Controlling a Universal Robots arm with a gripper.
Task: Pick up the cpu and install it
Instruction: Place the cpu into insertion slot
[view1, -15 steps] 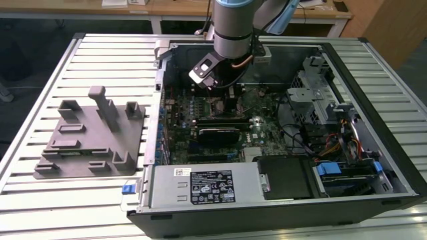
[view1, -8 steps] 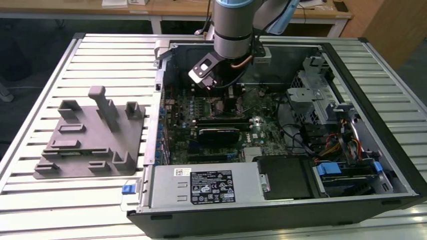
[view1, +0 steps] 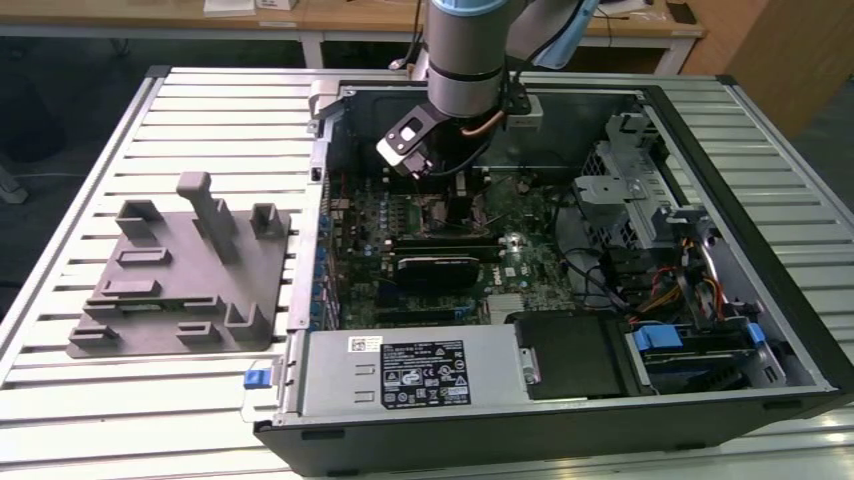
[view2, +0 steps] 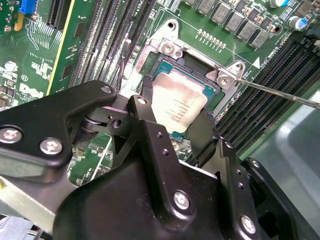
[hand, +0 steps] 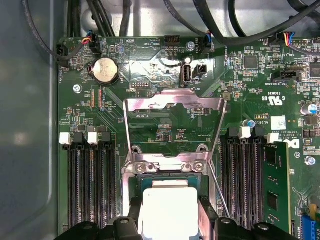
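Exterior view overlooks the case (view1: 534, 445); both wrist views closely share the socket (view2: 170, 47) (hand: 167, 166).

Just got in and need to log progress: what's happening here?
A robot arm reaches into the open black computer case. Its gripper is closed on the small flat square silver-grey cpu, holding it at the black-framed motherboard socket, whose metal retention plate stands flipped open. Whether it is fully seated cannot be told.
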